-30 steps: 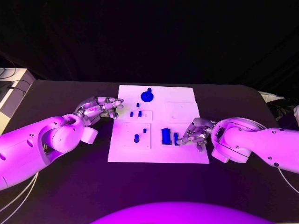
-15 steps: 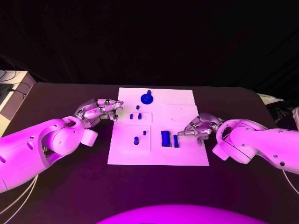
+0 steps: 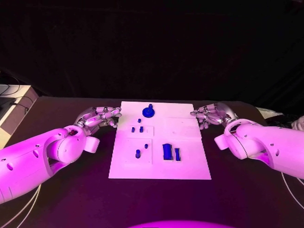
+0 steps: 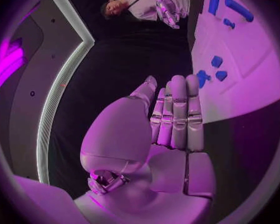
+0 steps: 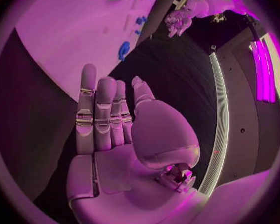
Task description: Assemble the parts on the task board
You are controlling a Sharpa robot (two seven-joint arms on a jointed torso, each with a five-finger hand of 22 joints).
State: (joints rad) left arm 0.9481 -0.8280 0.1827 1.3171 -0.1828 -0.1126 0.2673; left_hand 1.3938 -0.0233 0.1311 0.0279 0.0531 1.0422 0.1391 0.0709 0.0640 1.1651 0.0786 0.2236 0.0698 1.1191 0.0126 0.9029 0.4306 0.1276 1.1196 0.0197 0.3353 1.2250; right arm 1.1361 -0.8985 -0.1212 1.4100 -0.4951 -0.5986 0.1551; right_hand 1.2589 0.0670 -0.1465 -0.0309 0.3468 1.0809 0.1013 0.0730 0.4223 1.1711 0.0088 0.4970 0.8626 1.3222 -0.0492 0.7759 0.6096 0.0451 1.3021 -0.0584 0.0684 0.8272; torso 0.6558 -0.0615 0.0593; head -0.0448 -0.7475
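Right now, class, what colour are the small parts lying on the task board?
Blue; the parts stand out against the pale task board, best in the head view.

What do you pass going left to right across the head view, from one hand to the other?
Left hand → small pegs → round knob → two long blocks → right hand, all parts lying on the board.

Lit throughout in strong magenta — brightest on the white task board [image 3: 159, 140] and the arms, dark over the surface [image 3: 56, 199] and black backdrop. Soft, faint shadows. Heavily bent straight edges in both wrist views — dark vignette around each circle.
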